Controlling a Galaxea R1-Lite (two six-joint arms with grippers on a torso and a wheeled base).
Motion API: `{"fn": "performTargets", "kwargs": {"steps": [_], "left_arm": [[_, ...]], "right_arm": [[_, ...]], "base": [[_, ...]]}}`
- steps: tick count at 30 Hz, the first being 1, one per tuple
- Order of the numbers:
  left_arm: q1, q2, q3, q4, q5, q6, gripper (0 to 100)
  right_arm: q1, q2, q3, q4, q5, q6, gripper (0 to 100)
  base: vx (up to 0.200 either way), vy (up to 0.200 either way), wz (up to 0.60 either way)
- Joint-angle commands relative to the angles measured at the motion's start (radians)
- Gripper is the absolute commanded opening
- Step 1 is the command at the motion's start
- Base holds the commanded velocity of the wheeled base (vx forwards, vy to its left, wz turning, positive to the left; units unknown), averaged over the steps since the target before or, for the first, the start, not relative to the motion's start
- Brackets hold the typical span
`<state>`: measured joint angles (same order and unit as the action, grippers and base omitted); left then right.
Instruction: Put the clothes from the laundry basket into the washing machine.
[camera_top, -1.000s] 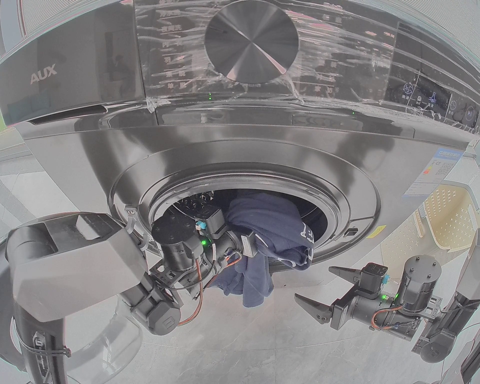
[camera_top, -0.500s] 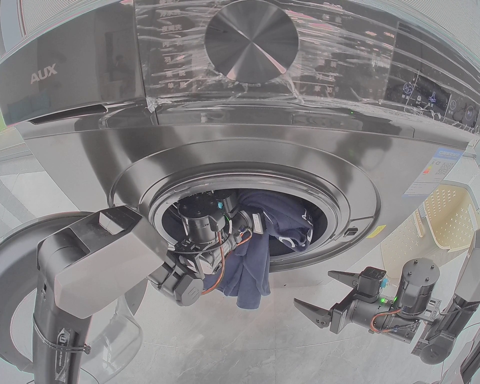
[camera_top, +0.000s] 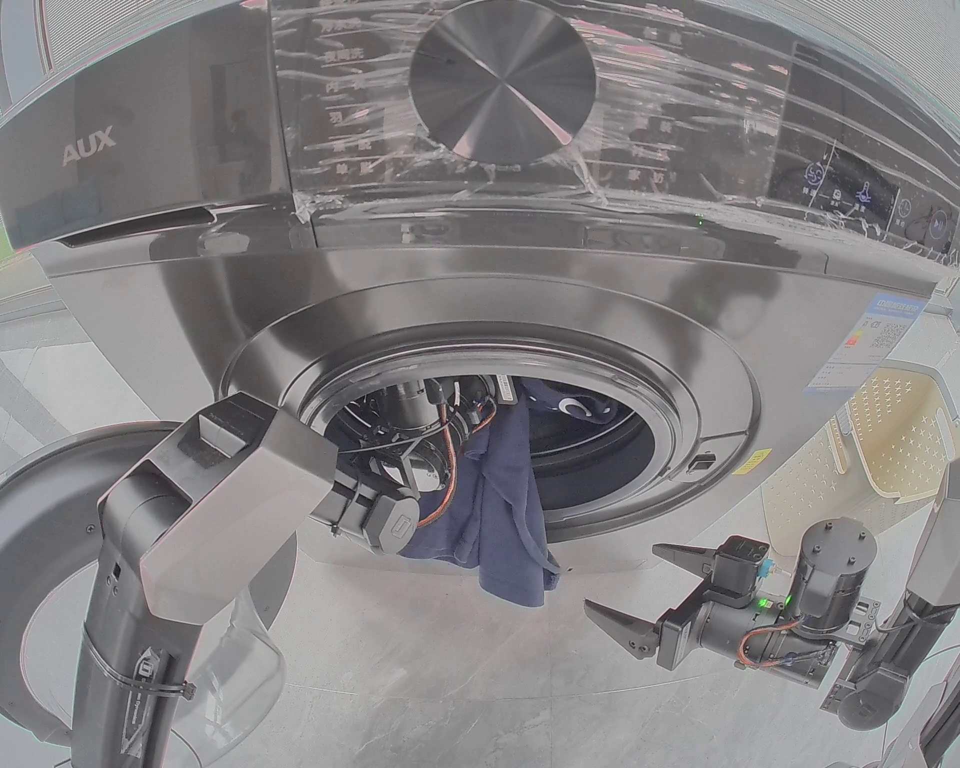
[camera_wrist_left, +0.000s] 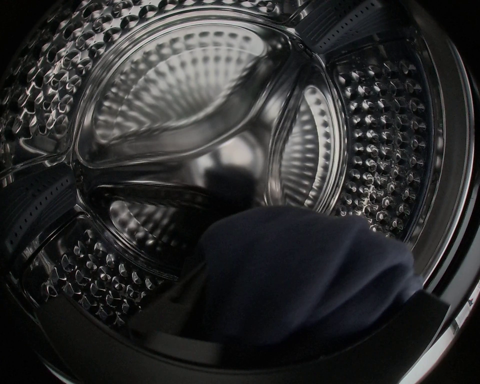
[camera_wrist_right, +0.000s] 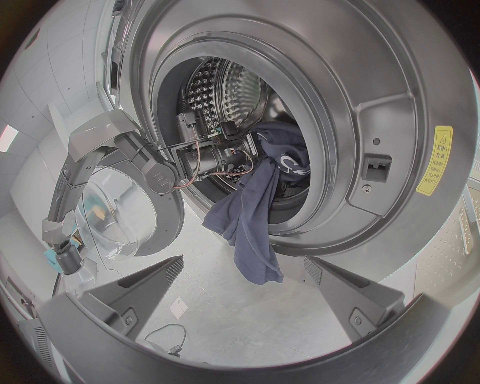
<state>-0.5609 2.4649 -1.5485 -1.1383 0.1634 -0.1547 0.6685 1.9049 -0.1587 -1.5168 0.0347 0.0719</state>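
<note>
Navy clothes (camera_top: 500, 500) hang over the lower rim of the washing machine (camera_top: 700, 330) opening, part inside the drum (camera_wrist_left: 175, 90) and a long fold trailing down outside toward the floor. The left gripper (camera_wrist_right: 250, 145) sits in the opening at the cloth's upper end, buried in fabric, so I cannot tell whether it grips. The right gripper (camera_top: 620, 578) hovers spread open and empty, near, below the opening to the right. The laundry basket (camera_top: 900, 440) stands at the right.
</note>
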Motion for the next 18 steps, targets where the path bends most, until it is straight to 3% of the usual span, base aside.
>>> {"fn": "performTargets", "kwargs": {"steps": [1, 12, 18], "left_arm": [[0.002, 0.000, 0.008, 0.002, 0.001, -0.009, 100], [-0.011, -0.129, 0.240, 0.152, -0.018, -0.011, 100], [-0.019, -0.159, 0.326, 0.195, -0.067, -0.011, 100]], "right_arm": [[0.000, 0.003, -0.002, 0.000, 0.001, 0.000, 100], [0.002, 0.003, -0.002, 0.000, 0.001, 0.000, 100], [0.002, 0.005, -0.002, 0.000, 0.001, 0.000, 100]], "base": [[0.000, 0.000, 0.00], [0.000, 0.000, 0.00], [0.000, 0.000, 0.00]]}}
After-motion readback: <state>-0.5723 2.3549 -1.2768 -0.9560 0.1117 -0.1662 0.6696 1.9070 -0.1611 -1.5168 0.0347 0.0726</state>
